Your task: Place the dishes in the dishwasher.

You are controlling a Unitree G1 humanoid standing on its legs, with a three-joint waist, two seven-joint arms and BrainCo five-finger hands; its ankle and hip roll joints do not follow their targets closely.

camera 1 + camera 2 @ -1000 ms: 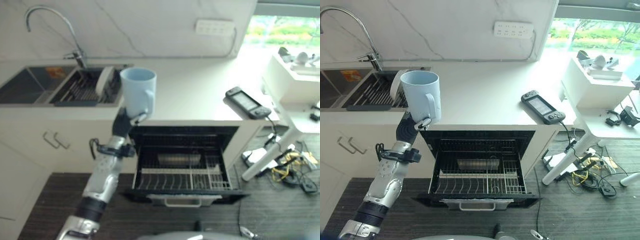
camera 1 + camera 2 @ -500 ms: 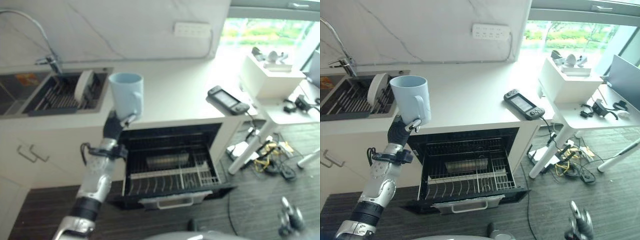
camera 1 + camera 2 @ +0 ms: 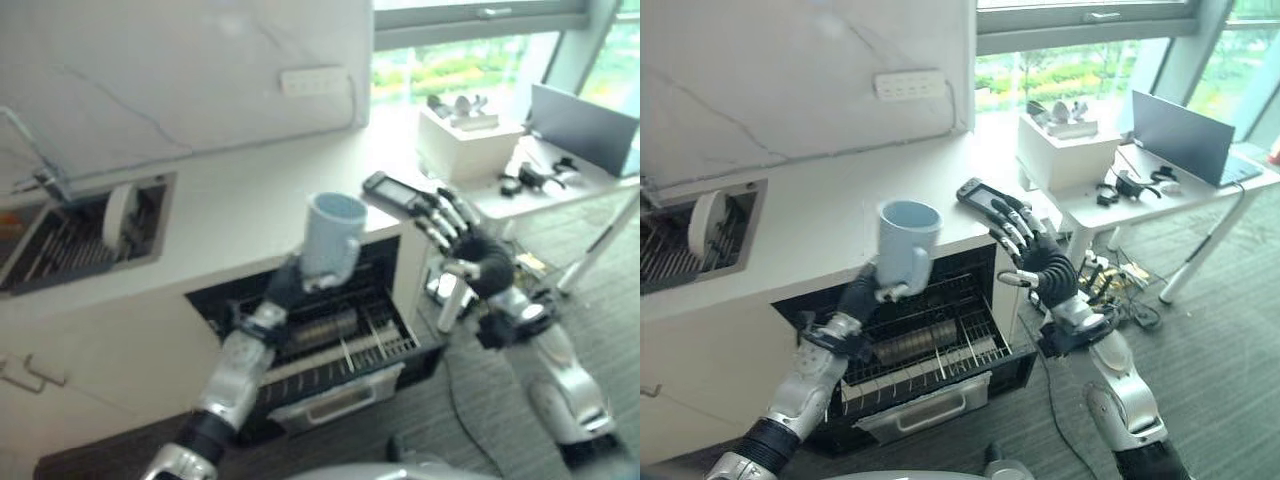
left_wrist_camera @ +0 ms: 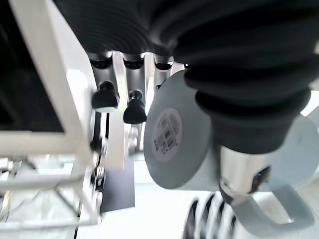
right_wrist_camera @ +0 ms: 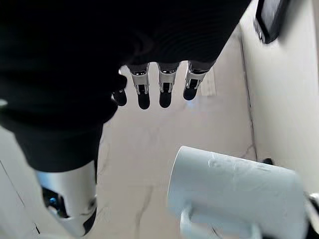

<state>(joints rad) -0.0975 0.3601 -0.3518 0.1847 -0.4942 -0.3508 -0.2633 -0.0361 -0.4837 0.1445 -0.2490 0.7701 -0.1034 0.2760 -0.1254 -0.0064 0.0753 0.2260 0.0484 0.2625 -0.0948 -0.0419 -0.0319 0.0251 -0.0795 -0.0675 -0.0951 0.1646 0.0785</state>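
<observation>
My left hand [image 3: 859, 295] is shut on a pale blue mug [image 3: 332, 235], gripping it low near the base and handle and holding it upright. The mug hangs above the open dishwasher [image 3: 345, 398], whose wire rack [image 3: 925, 348] is pulled out below the counter edge. In the left wrist view the mug's base [image 4: 175, 144] lies against my curled fingers [image 4: 106, 97], with its handle [image 4: 279, 219] beside my thumb. My right hand [image 3: 462, 238] is raised to the right of the mug, open, with its fingers [image 5: 143, 93] spread and nothing in it. The mug [image 5: 239, 194] also shows past those fingers.
A white plate [image 3: 117, 208] stands in the sink's drying rack [image 3: 60, 240] at the left. A handheld game console [image 3: 980, 194] lies on the counter behind my right hand. A white side table [image 3: 1140, 185] with a box and a laptop stands at the right.
The camera has swung to the right. My left hand has carried the mug rightward, over the dishwasher's opening. My right hand has risen into view, open, beside the mug.
</observation>
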